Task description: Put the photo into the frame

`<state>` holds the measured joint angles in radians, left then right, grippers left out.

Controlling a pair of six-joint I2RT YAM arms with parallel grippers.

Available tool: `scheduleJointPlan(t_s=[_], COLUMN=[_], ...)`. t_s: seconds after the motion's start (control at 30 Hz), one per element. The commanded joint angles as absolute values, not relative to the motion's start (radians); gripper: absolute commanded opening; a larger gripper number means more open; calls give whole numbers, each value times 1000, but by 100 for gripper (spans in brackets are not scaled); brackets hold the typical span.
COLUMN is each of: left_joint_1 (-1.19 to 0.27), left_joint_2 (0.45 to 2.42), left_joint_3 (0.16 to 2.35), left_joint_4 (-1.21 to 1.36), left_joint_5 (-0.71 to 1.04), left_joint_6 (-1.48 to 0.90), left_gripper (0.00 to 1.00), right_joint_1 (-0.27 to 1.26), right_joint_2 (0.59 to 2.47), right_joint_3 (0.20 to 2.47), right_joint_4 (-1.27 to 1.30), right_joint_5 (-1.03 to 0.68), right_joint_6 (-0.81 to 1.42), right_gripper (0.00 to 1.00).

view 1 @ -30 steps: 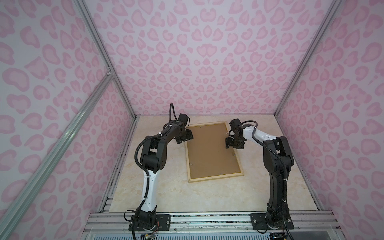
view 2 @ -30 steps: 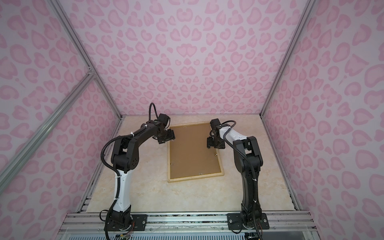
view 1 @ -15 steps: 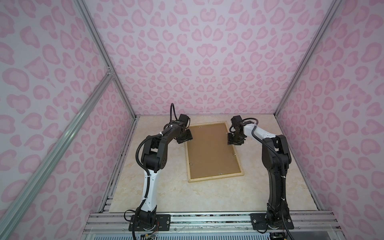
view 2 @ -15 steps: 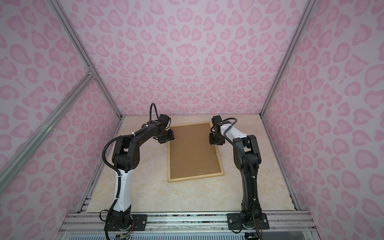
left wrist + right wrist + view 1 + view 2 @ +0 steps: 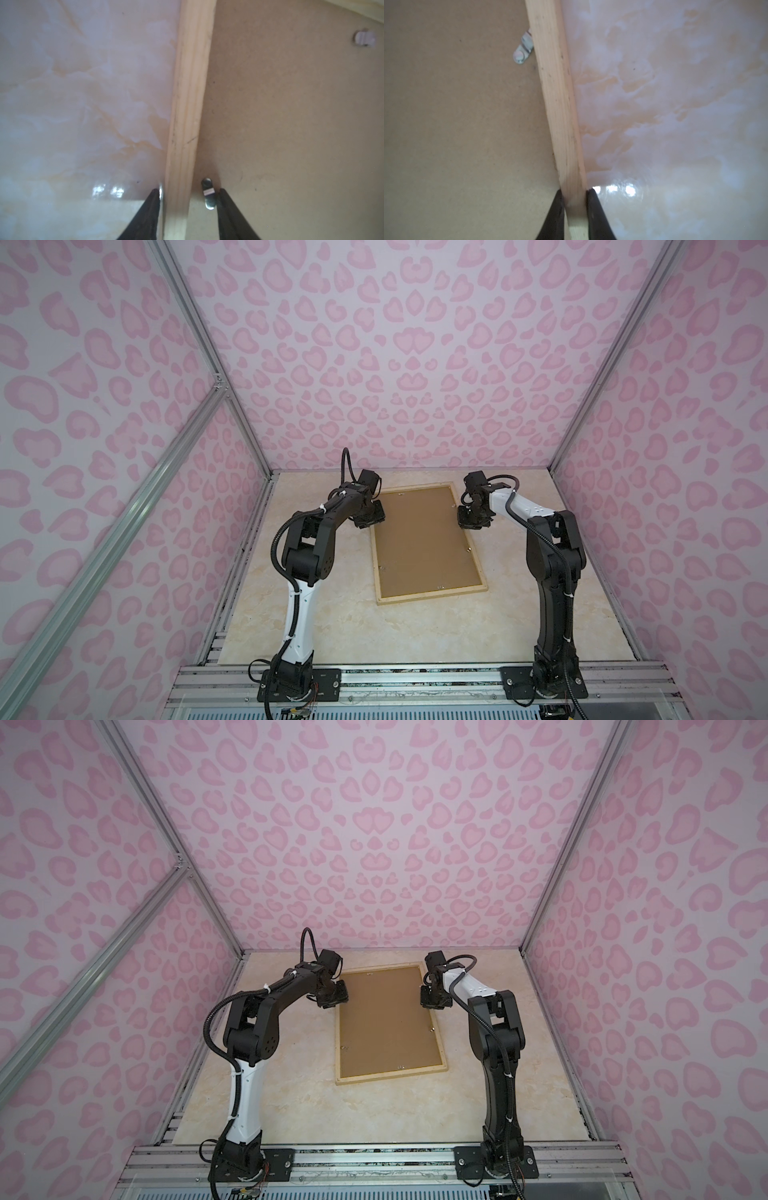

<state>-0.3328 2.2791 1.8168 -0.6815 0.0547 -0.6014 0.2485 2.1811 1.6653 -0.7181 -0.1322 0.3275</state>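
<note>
The frame lies face down on the table, a brown backing board filling it. The photo is hidden. My left gripper straddles the frame's left rail. It is open: the outer finger is at the rail and the inner finger stands off past a metal tab. On the opposite side my right gripper is shut on the right rail, both fingers pressed against the wood.
Small metal turn tabs sit along the inner edges of the frame. The marbled cream tabletop is walled in by pink patterned panels. Both arm bases are bolted to the rail at the front edge.
Both grippers' jaws have narrowed. The right one has closed onto the right rail. The left one has come in around the left rail. The frame has not moved.
</note>
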Motion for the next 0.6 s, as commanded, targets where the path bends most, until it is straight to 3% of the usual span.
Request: scheduleJointPlan(t_s=[0.0, 0.13, 0.3, 0.57], left_joint_1=[-330, -329, -320, -313], left_joint_2=[2283, 2291, 2289, 2313], left_joint_3=[1836, 1852, 1855, 1872], left_joint_4=[-735, -740, -738, -708], left_joint_5=[31, 37, 31, 99], left_joint_6=[-601, -603, -614, -623], left_gripper=[43, 32, 30, 18], right_joint_1=[250, 249, 247, 247], right_joint_2=[2207, 2206, 2209, 2207], right_joint_3=[1646, 1640, 1635, 1631], right_joint_4=[-784, -783, -779, -775], right_joint_5=[-106, -107, -117, -130], right_joint_6=[338, 336, 336, 335], right_gripper=[16, 16, 14, 13])
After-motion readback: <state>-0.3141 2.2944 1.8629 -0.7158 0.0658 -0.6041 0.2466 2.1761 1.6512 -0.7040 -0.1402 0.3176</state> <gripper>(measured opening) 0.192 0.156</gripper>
